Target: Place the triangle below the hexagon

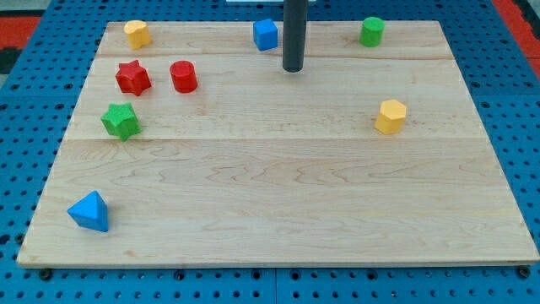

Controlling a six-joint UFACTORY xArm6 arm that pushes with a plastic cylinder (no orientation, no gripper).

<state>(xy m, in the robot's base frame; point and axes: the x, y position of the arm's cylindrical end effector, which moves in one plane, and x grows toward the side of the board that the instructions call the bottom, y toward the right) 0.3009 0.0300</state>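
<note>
A blue triangle block (89, 211) lies near the board's bottom left corner. A yellow block that looks hexagonal (391, 116) sits at the view's right, about mid-height. A second yellow many-sided block (137, 34) sits at the top left; I cannot make out its exact shape. My tip (293, 69) rests on the board near the top centre, just right of and below a blue cube (265, 35). It touches no block and is far from the triangle and from both yellow blocks.
A red star (132, 78) and a red cylinder (183, 76) sit side by side at the upper left, with a green star (121, 121) below them. A green cylinder (372, 31) stands at the top right. The wooden board (278, 203) lies on a blue grid surface.
</note>
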